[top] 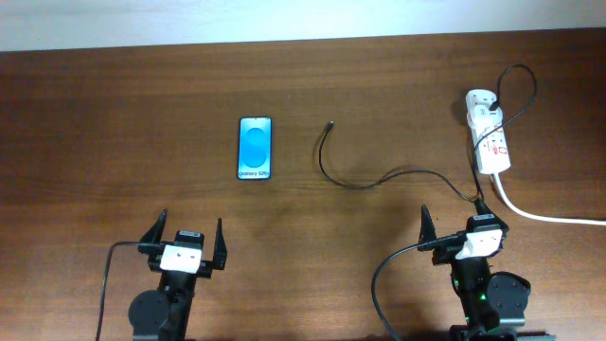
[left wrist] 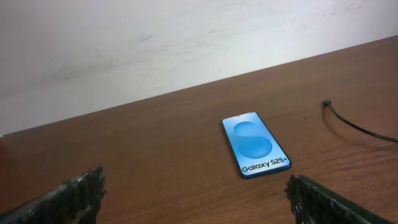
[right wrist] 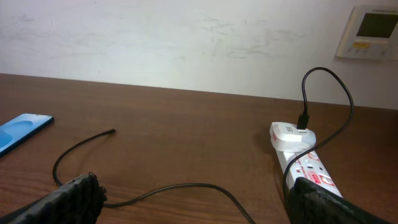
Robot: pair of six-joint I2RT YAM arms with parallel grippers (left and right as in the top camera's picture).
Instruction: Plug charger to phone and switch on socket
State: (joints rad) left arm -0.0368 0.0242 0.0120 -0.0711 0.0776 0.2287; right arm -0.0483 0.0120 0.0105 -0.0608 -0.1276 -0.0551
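Both arms sit at the near edge of the table (top: 114, 114), each apart from the task's things.

Left gripper (top: 191, 225): we see the fingers spread wide, with nothing between them. In its wrist view the phone shows beyond the gap, toward the right finger.

Right gripper (top: 454, 213): also spread wide and holding nothing. A stretch of the charger (top: 341, 180) runs across the table just ahead of it. From the overhead view we cannot tell whether cable and finger touch.

The phone (top: 255, 149) lies flat and face up, ahead of the left gripper and slightly to its right. The screen is lit blue, with "Galaxy S25+" readable at the near end in the left wrist view.

The charger is a thin black cable. Its plug tip (top: 329, 123) lies loose on the wood to the right of the phone, well apart from it and not inserted. From the tip the cable curves toward the near edge, then runs right toward the socket (top: 490, 144).

The socket is a white strip with red markings. It lies lengthwise at the far right, ahead of the right gripper. A white adapter (top: 479, 99) sits at its far end. The black cable rises from the adapter in a loop and crosses back over the strip. We cannot tell the switch position. A thick white cord (top: 540, 216) leaves the near end toward the right edge.

A wall panel (right wrist: 373, 31) shows in the right wrist view.
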